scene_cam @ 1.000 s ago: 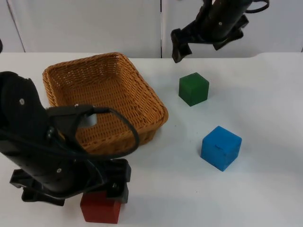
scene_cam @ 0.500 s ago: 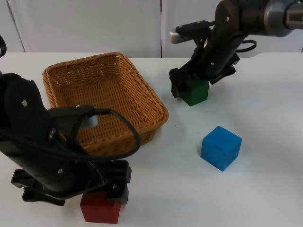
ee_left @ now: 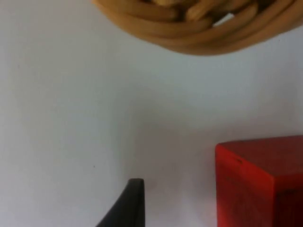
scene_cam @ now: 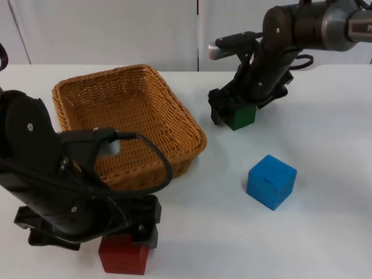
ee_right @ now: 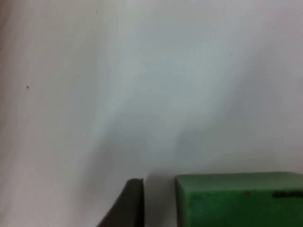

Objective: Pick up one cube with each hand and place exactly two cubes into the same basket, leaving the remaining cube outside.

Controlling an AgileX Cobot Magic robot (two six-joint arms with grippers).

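on the white bench point(scene_cam: 325, 232), seen from the top view, a woven wicker basket point(scene_cam: 125, 125) sits left of centre. the left end effector point(scene_cam: 96, 235) is low at the near edge, its black body covering part of the red cube point(scene_cam: 123, 259) just in front of the basket. the right end effector point(scene_cam: 232, 110) is down over the green cube point(scene_cam: 243, 116), to the right of the basket. the blue cube point(scene_cam: 271, 181) lies apart from both, nearer the front.

in the left wrist view, the red cube point(ee_left: 260, 182) stands on the bench with one black fingertip point(ee_left: 130, 205) beside it and a gap between them, the basket's rim point(ee_left: 203, 28) beyond; how wide the left end effector stands i cannot tell.

in the right wrist view, the green cube point(ee_right: 239, 201) sits just beside a black fingertip point(ee_right: 130, 205), a narrow gap between them. the second finger is hidden, so the right end effector's spread i cannot tell.
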